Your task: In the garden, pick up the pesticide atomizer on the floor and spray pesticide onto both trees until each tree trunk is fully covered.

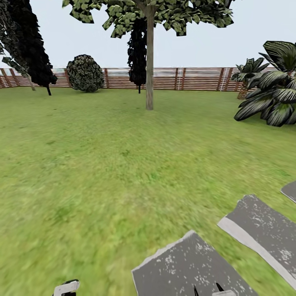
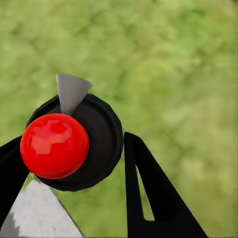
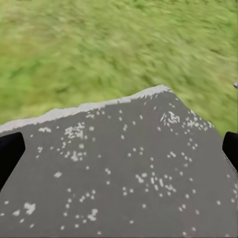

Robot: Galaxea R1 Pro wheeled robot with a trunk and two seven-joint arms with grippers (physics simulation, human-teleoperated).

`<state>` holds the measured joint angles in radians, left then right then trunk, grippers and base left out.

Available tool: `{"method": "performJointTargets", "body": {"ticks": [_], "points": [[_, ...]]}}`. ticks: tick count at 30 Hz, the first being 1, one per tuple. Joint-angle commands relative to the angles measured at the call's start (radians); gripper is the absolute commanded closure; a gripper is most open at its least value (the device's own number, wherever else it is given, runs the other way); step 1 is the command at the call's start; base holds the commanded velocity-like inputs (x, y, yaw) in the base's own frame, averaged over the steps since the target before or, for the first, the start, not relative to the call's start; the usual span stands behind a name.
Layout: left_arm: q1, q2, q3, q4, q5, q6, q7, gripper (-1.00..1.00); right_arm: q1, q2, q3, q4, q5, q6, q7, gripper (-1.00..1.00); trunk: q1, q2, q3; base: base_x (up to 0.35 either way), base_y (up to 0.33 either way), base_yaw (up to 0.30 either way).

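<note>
The pesticide atomizer (image 2: pixel 74 144) has a round black body, a glossy red ball top and a grey nozzle tab. My left gripper (image 2: pixel 69 148) is shut on it, one black finger on each side, above grass. At the bottom edge of the head view a white and black piece (image 1: pixel 65 287) shows on the left. One tree (image 1: pixel 149 16) stands ahead across the lawn, its straight pale tree trunk (image 1: pixel 149 70) far beyond reach. My right gripper (image 3: pixel 119 144) is open over a grey stepping stone (image 3: pixel 119 173), and its fingertips (image 1: pixel 218 287) peek in at the bottom right.
Grey stepping stones (image 1: pixel 189 267) (image 1: pixel 263 230) lie at the lower right. A brown slat fence (image 1: pixel 193 78) rings the lawn. Black column-shaped trees (image 1: pixel 33 49) (image 1: pixel 137 53), a round bush (image 1: pixel 85 73) and broad-leaved plants (image 1: pixel 275 94) stand along it.
</note>
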<state>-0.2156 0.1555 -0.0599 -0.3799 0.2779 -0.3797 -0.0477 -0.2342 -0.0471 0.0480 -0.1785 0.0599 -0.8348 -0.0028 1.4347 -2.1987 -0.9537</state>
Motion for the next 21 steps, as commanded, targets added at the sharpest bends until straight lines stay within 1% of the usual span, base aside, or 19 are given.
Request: {"method": "performJointTargets", "body": {"ticks": [1,21], "points": [[-0.001,0.001,-0.006,0.001,0.01,-0.004,-0.003,1.0,-0.001,0.0,0.004,0.001,-0.001,-0.003,0.0,-1.0,0.0,0.0,-0.001,0.34,0.0,0.0],[-0.001,0.001,-0.006,0.001,0.01,-0.004,-0.003,1.0,-0.001,0.0,0.005,0.001,-0.001,-0.003,0.0,-1.0,0.0,0.0,-0.001,0.34,0.0,0.0]]}}
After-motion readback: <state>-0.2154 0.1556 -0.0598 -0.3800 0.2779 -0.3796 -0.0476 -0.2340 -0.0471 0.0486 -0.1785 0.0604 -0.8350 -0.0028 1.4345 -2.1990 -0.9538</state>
